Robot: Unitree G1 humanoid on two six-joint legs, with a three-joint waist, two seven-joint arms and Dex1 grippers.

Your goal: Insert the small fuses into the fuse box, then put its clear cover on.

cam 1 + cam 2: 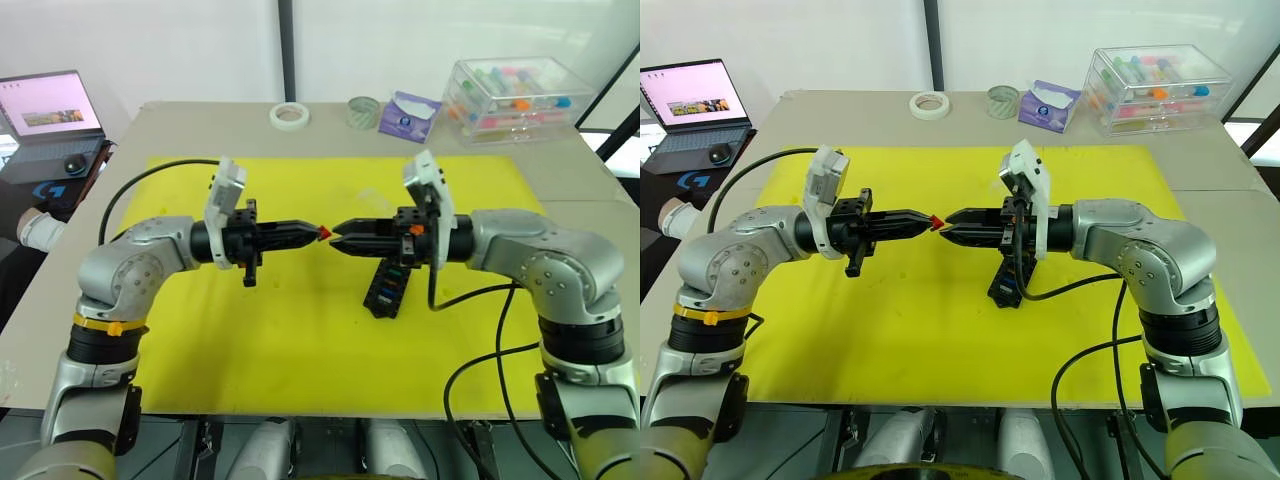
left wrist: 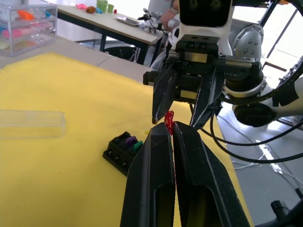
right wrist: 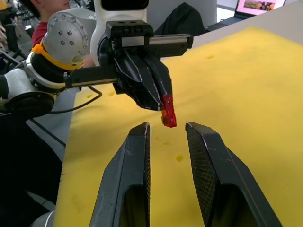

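Pinched shut on a red fuse [image 1: 324,232], the left gripper [image 1: 310,232] is hovering near the centre of the head view, its fingers pointing toward the right gripper [image 1: 342,238]. That fuse is sticking out from the left fingertips, and in the right wrist view it is hanging just ahead of the gap between the right gripper's spread fingers [image 3: 135,165], which are gripping nothing. The two grippers are meeting tip to tip above the yellow mat [image 1: 280,340], with the fuse between them.

Just below and right of centre, the fuse box [image 1: 388,290] is lying on the mat, partly hidden behind the right arm. In the left wrist view, it is showing a purple fuse [image 2: 129,140] and a green fuse [image 2: 138,145] already seated in its slots.

In that same view, the clear cover [image 2: 31,124] is lying flat on the mat at the left edge of the frame, well apart from the fuse box.

Along the top of the head view, on the table, a tape roll [image 1: 289,115] is sitting left of centre and a clear storage case [image 1: 515,98] is standing in the upper right corner. A laptop [image 1: 48,110] is sitting open at the upper left.
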